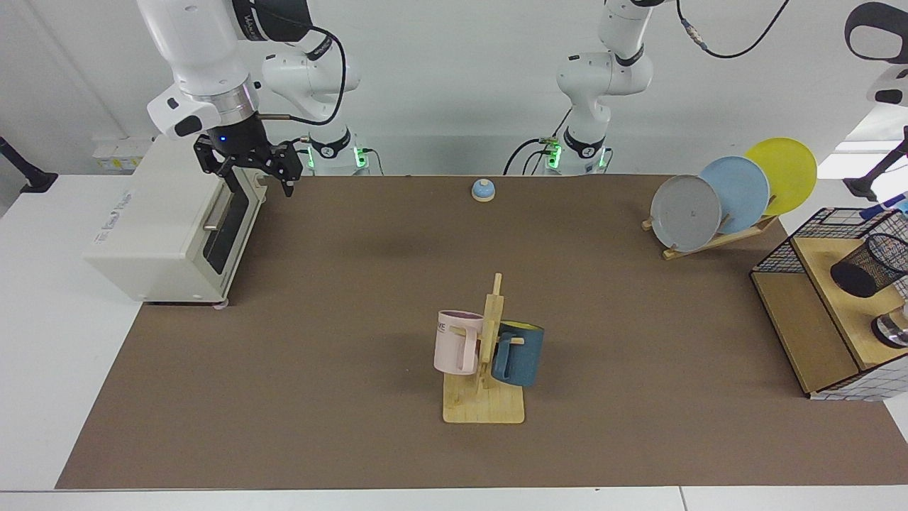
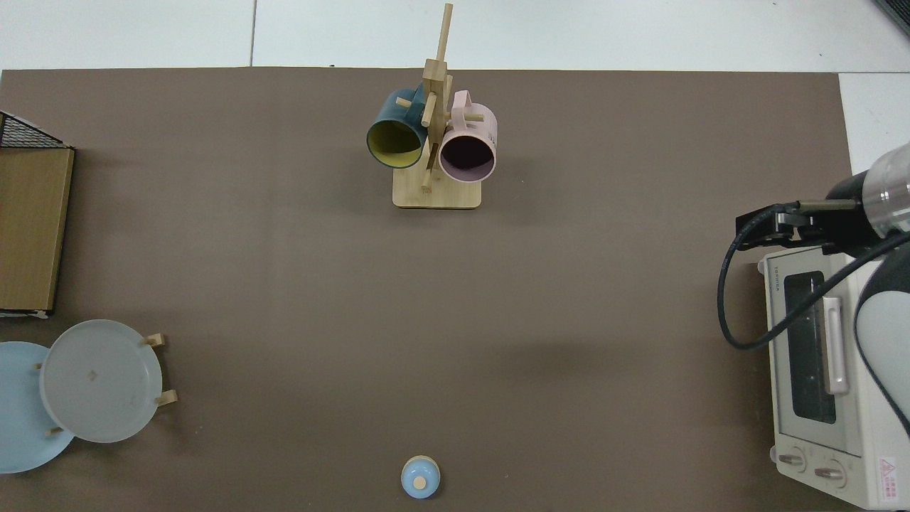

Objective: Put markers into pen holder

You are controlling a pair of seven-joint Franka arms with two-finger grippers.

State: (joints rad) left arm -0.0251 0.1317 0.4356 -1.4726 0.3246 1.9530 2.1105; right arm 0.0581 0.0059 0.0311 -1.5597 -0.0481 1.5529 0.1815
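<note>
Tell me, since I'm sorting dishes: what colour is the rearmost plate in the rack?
Yellow plate, clearest in the facing view.

Right arm [image 1: 206, 57] bent down from its base at the facing view's left edge, wrist pointing downward. Right gripper [image 1: 250, 167] held high, jaws spread apart, nothing between them; seen at the top view's right edge [image 2: 764, 224]. Waiting. Left arm [image 1: 879, 42] raised high at the facing view's right edge, only a white-and-black link showing, its gripper out of both views.
</note>
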